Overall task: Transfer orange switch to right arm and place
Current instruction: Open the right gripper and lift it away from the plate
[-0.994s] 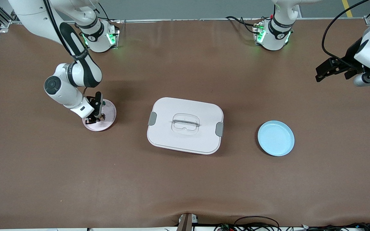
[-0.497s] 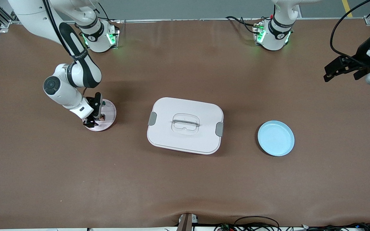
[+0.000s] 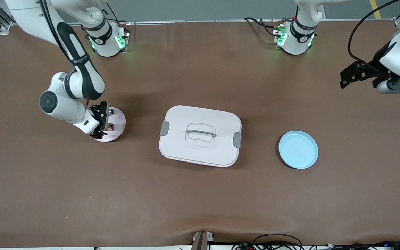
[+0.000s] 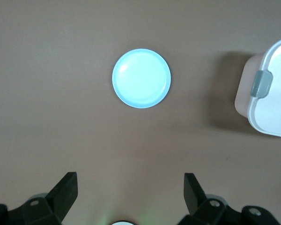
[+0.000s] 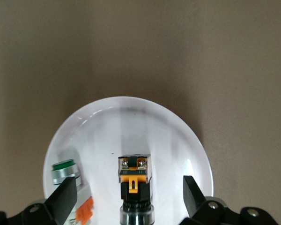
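Observation:
The orange switch (image 5: 135, 180), a black block with an orange middle and a metal end, lies on the small pink plate (image 3: 117, 121) toward the right arm's end of the table. My right gripper (image 3: 100, 129) hangs low over that plate, open. In the right wrist view the right gripper (image 5: 130, 188) straddles the switch, and both fingers stand clear of it. My left gripper (image 3: 351, 74) waits in the air over the left arm's end of the table, open and empty. The left gripper (image 4: 131, 183) shows only bare table between its fingers.
On the pink plate (image 5: 131, 122) beside the switch lie a green-topped piece (image 5: 63, 169) and an orange-and-white bit (image 5: 84, 211). A white lidded box (image 3: 200, 135) stands mid-table. A blue plate (image 3: 298, 149) lies toward the left arm's end.
My right gripper has opened and let go of the orange switch on the pink plate, and its arm has drawn slightly toward its own end. The left arm swung outward and came back.

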Controlling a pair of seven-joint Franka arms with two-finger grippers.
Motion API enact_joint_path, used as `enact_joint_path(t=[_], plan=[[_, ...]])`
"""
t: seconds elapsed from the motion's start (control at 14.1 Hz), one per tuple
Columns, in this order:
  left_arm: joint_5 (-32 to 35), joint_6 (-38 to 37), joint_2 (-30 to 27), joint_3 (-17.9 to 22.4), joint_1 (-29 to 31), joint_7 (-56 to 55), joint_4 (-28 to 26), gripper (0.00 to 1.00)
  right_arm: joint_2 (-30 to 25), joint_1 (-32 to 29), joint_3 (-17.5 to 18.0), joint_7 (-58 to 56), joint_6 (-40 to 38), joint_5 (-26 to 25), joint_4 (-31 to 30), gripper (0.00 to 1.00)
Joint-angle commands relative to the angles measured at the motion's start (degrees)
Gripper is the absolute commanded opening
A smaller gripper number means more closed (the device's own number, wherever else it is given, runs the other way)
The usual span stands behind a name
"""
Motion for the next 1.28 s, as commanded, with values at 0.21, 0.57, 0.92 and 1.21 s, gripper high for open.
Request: enact_joint_path(t=[0.21, 0.57, 0.92, 1.21], plan=[[0.2, -3.5, 1.0, -0.5, 0.3, 1.4, 1.4, 1.0, -7.3, -2.2, -2.0, 18.0, -14.0, -0.3, 4.5, 1.0], [1.2, -3.7, 0.6, -1.4, 0.1, 1.1, 1.1, 1.0, -10.0, -3.5, -2.3, 34.9, -30.6, -10.6, 16.7, 1.0], [5.4, 1.3, -1.2, -5.7, 1.3, 1.4, -2.4, 1.0, -9.9, -3.9, -2.3, 52.6, -44.0, -12.2, 31.6, 1.0], [2.3, 1.3, -0.7, -5.4, 4.9, 3.8, -1.6, 1.0, -9.7, -3.6, -2.0, 66.2, -49.1, -12.5, 37.6, 1.0]])
